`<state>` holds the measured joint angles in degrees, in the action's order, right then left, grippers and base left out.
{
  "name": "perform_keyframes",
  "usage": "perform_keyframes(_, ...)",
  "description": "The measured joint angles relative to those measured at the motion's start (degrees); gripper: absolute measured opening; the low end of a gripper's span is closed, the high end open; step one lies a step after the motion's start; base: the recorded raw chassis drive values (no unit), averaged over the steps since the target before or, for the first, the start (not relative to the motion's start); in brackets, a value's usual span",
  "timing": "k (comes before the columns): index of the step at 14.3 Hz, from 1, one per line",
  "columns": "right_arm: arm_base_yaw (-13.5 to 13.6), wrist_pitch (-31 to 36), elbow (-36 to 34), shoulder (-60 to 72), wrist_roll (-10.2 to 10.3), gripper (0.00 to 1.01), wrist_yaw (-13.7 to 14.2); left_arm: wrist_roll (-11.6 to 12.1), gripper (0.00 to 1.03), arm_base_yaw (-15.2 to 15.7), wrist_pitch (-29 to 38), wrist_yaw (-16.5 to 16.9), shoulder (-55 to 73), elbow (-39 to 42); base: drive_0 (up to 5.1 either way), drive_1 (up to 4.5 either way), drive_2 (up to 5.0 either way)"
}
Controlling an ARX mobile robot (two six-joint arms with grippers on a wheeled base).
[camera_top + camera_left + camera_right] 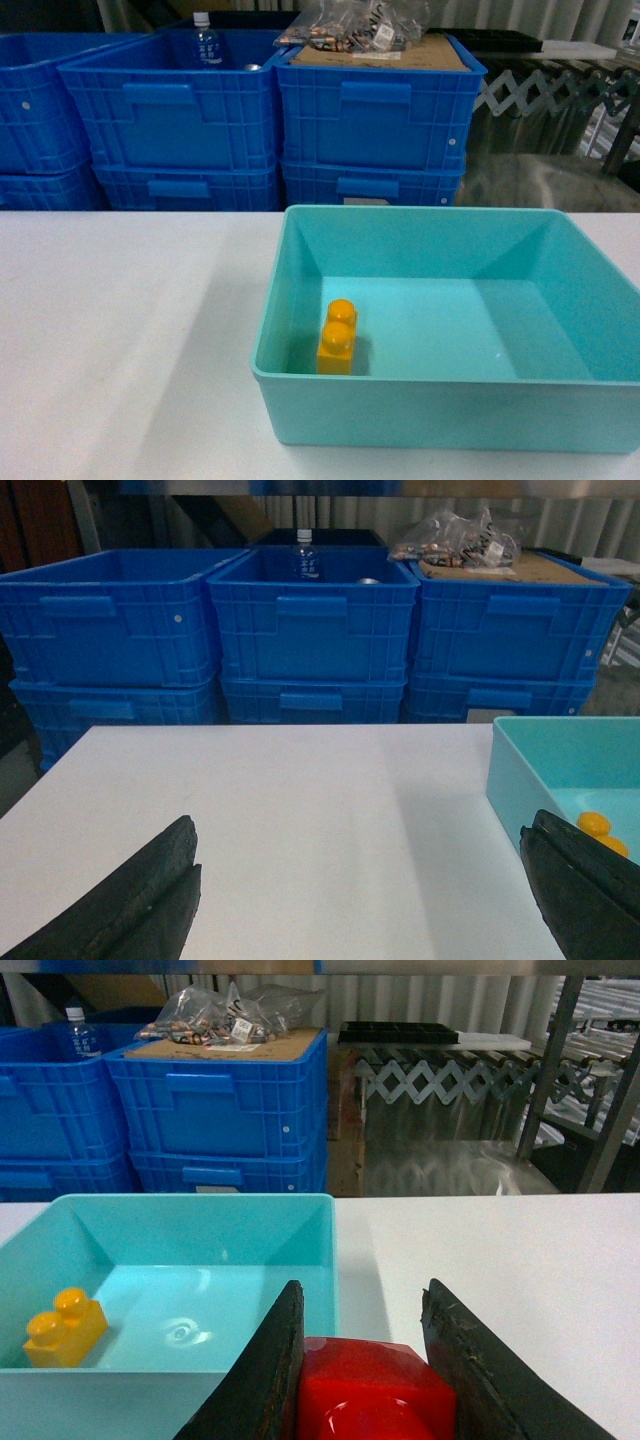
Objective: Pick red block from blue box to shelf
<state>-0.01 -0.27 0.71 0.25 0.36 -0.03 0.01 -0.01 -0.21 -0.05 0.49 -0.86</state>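
Observation:
The red block (pixel 375 1390) sits clamped between the two dark fingers of my right gripper (pixel 362 1290), held above the white table just right of the blue box (pixel 170 1210). In the head view the box (pixel 400 410) stands on the table at centre right with no red block inside, and neither gripper shows there. My left gripper (pixel 360 825) hangs open over bare table, left of the box (pixel 515 770). Dark uprights of the shelf (pixel 553 1070) rise at the back right of the right wrist view.
A yellow-orange two-stud brick (pixel 337 340) stands in the box's front left corner. Stacked dark blue crates (pixel 370 110) line the far side of the table, one holding a bottle (pixel 204 40), another topped with bagged parts (pixel 360 25). The white table (pixel 120 330) stretches left.

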Motion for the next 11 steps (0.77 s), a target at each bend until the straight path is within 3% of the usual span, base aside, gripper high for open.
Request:
perform_keyframes(3, 0.00, 0.00, 0.00, 0.00, 0.00, 0.29, 0.00, 0.00, 0.98, 0.00, 0.00, 0.02, 0.00, 0.00, 0.0, 0.00, 0.0)
perform_keyframes(11, 0.00, 0.00, 0.00, 0.00, 0.00, 0.29, 0.00, 0.00, 0.98, 0.00, 0.00, 0.00, 0.00, 0.00, -1.8, -1.76, -1.8)
